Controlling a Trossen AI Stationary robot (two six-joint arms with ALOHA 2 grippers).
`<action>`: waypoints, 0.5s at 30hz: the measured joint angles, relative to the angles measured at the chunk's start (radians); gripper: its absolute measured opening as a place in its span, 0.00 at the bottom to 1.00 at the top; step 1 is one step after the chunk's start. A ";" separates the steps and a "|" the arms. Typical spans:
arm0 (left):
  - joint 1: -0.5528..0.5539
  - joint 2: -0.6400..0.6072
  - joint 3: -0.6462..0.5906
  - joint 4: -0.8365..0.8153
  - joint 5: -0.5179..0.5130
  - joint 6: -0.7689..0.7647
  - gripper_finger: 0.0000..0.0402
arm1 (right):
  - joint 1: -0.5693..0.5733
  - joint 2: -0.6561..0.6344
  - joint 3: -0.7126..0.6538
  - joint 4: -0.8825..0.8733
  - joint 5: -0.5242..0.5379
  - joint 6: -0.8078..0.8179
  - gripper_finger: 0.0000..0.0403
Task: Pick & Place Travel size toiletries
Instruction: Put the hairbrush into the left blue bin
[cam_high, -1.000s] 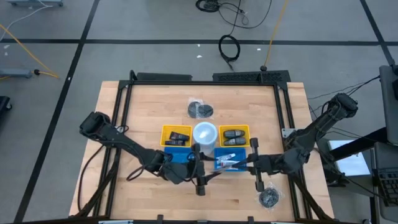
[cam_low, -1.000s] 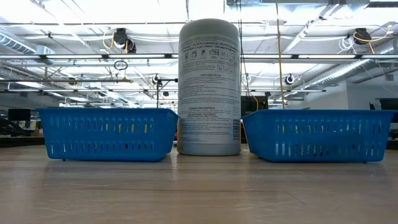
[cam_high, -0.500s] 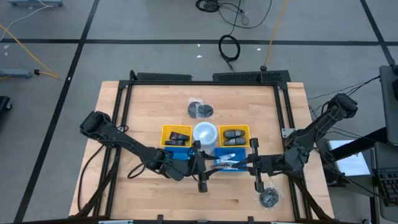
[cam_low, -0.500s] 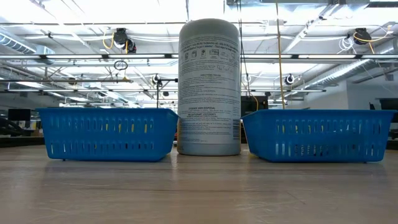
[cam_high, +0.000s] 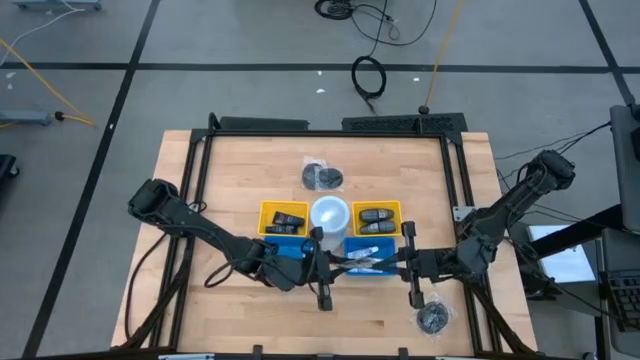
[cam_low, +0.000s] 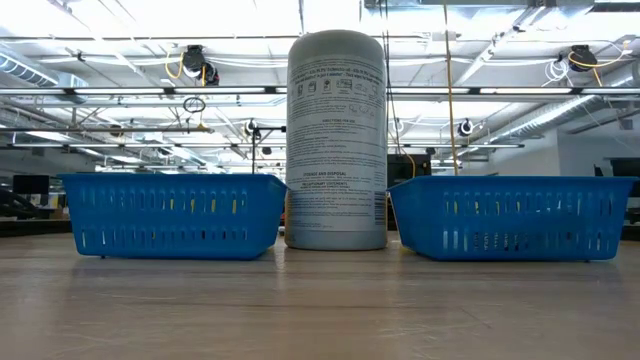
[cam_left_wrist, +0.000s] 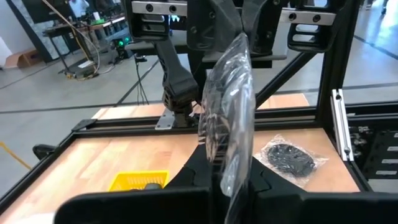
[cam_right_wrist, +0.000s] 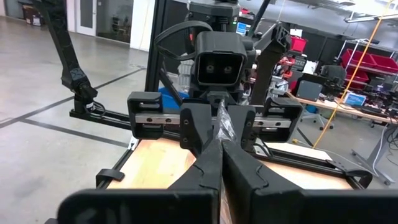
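- the left arm is reaching in from the table's left side, and the left gripper (cam_high: 334, 263) is clenching one edge of a clear plastic bag (cam_left_wrist: 229, 106) above the near blue baskets.
- the bag is hanging upright between the two grippers. whether it is holding anything, i cannot tell.
- the travel size toiletries (cam_high: 366, 256) are lying as pale tubes in the right blue basket (cam_high: 372, 240), just beneath the bag.
- the right gripper (cam_right_wrist: 221, 149) is facing the left one and pinching the bag's opposite edge, with its fingers closed on the film.
- the step seems to be handing the bag from the right gripper to the left. the right gripper should be letting go before the arms draw apart, since thin film is likely to be slipping or tearing.
- keeping the bag steady over the basket should be making the handover easier.
- the tall white canister (cam_high: 329, 213) is standing just behind, so the arms should be staying clear of it.
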 joint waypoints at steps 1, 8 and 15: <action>0.000 0.000 0.000 0.000 -0.005 0.000 0.03 | 0.000 0.000 0.000 0.000 0.000 0.001 0.00; -0.025 0.000 0.000 -0.037 -0.054 0.015 0.03 | 0.000 0.001 0.000 -0.006 0.000 0.001 0.00; -0.072 -0.033 0.000 -0.218 -0.134 -0.066 0.03 | 0.001 0.000 -0.001 -0.022 -0.001 -0.002 0.07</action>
